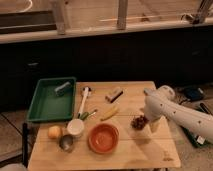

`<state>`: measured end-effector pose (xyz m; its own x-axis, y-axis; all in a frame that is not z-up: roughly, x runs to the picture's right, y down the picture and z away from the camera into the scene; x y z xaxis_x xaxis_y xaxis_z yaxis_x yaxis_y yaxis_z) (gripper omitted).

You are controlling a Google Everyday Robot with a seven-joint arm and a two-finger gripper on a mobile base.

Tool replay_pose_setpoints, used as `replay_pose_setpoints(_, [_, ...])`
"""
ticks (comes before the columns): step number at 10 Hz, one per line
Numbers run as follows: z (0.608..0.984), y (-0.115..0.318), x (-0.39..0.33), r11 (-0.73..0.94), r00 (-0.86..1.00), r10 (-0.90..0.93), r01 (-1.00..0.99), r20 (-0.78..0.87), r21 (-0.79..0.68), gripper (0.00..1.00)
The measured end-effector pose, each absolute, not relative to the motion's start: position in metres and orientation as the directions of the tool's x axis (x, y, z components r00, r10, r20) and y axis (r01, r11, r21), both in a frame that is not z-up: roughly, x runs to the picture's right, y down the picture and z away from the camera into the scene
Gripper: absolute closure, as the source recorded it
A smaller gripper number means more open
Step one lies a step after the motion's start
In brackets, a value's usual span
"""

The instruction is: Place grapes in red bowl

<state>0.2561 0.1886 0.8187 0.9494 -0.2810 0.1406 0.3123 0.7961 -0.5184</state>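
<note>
**Spotter:** Where is your claw?

**Operator:** I have the claw (151, 125) low at the right side of the bench (150, 152), at the end of the white arm (175, 111) that reaches in from the right. It sits just beside the grapes (139, 121), on their right. Its fingers stand spread wide and hold nothing. The bunch lies on the wood.

**Spotter:** Why come in from that side?

**Operator:** I judge it keeps the arm clear of everything else. The red bowl (103, 137) lies left of the grapes and nearer to me, with bare wood between them. The short carry to the left should cross nothing.

**Spotter:** Is there clutter near the bowl?

**Operator:** Yes, on its left. A white cup (75, 127) stands just beside the rim. A metal cup (66, 143) and a yellow fruit (54, 132) lie beyond that. The green tray (50, 102) sits far left, well apart.

**Spotter:** What are the risks?

**Operator:** The bunch is lumpy and soft, so a squeeze could push it aside or catch only a few berries. I cannot tell whether a finger touches it yet. I want the claw wide so it takes in the whole cluster.
</note>
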Motion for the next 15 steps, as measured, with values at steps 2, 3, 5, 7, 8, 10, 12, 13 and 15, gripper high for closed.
replay_pose_setpoints(2, [0.826, 0.188, 0.255, 0.791, 0.943, -0.294, 0.332, 0.158, -0.513, 0.2])
replay_pose_setpoints(3, [0.828, 0.189, 0.255, 0.789, 0.94, -0.298, 0.34, 0.165, -0.512, 0.2])
replay_pose_setpoints(5, [0.834, 0.192, 0.256, 0.782, 0.932, -0.313, 0.362, 0.183, -0.508, 0.2])
replay_pose_setpoints(7, [0.839, 0.194, 0.255, 0.776, 0.926, -0.322, 0.378, 0.197, -0.504, 0.2])
replay_pose_setpoints(8, [0.84, 0.194, 0.255, 0.775, 0.924, -0.325, 0.382, 0.202, -0.503, 0.2])
replay_pose_setpoints(10, [0.843, 0.194, 0.254, 0.772, 0.92, -0.329, 0.392, 0.212, -0.5, 0.2])
replay_pose_setpoints(12, [0.845, 0.195, 0.253, 0.77, 0.918, -0.332, 0.398, 0.219, -0.5, 0.2])
replay_pose_setpoints(13, [0.847, 0.196, 0.252, 0.768, 0.916, -0.334, 0.402, 0.223, -0.499, 0.2])
replay_pose_setpoints(15, [0.849, 0.197, 0.253, 0.768, 0.915, -0.334, 0.402, 0.225, -0.499, 0.2])
